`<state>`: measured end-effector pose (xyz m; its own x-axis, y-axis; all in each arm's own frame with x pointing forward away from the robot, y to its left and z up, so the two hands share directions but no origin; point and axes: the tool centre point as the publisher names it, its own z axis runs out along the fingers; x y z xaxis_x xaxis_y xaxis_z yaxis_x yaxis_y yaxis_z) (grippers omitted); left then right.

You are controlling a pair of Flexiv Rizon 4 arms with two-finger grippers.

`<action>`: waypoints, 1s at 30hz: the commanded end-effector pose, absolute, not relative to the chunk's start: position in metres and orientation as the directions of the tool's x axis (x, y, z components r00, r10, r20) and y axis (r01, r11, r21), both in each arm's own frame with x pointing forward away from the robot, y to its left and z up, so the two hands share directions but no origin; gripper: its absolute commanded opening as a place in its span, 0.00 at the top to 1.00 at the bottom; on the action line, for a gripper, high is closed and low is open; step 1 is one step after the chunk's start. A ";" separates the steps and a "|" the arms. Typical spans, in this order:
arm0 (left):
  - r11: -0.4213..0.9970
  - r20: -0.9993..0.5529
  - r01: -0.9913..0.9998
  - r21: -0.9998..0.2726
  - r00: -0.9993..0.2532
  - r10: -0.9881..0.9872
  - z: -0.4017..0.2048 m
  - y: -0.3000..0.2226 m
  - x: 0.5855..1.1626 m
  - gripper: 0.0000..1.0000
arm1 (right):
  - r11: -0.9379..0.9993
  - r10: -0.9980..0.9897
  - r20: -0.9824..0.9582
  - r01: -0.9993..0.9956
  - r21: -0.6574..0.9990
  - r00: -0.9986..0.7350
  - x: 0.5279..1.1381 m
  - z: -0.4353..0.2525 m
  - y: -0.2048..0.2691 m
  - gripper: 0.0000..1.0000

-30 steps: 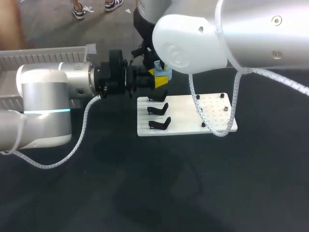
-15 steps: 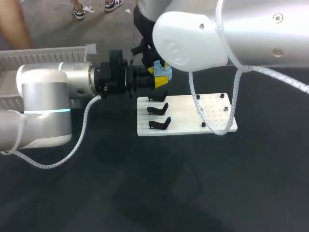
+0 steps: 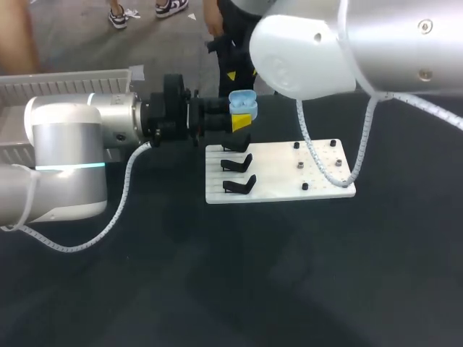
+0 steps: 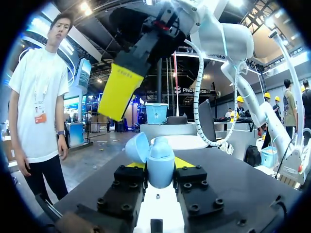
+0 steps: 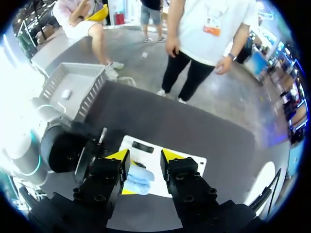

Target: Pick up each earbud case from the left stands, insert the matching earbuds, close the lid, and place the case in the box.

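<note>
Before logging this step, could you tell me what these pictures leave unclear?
Whether earbuds sit in the open earbud case: too small in head view, seen side-on in left wrist view, blurred in right wrist view.
Inside of the box: head view, covered by the left arm.

Overhead light is falling evenly in the head view. The black table [image 3: 239, 289] is reading very dark, so I'm only making out faint, soft shadow patches on it. My right arm [image 3: 362, 43] is glaring white, its shell washing out. The white board [image 3: 275, 181] is showing bright. In the right wrist view my left arm [image 5: 24, 150] and the grey box [image 5: 82, 97] are blowing out along one side. In the left wrist view the earbud case [image 4: 159, 162] is sitting evenly lit, with lines bowing toward the rim.
</note>
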<state>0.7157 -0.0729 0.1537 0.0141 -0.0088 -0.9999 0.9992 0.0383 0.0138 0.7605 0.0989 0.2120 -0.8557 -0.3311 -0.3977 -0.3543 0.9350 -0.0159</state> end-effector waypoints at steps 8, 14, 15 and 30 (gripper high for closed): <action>0.039 -1.000 0.999 0.015 0.016 -0.010 0.153 -0.073 0.716 1.00 | 0.943 -0.316 -0.337 -0.331 -0.012 -0.887 0.763 0.184 0.089 0.63; 0.039 -1.000 0.999 0.015 0.016 -0.010 0.153 -0.073 0.716 1.00 | 0.946 -0.310 -0.331 -0.325 -0.011 -0.891 0.745 0.187 0.084 0.64; 0.039 -1.000 0.999 0.015 0.016 -0.010 0.153 -0.073 0.716 1.00 | 0.946 -0.308 -0.330 -0.324 -0.010 -0.892 0.742 0.187 0.083 0.63; 0.080 -0.998 0.996 0.046 0.049 -0.034 0.171 -0.051 0.727 1.00 | 0.987 -0.120 -0.441 -0.155 0.045 -0.889 0.735 0.207 0.060 0.58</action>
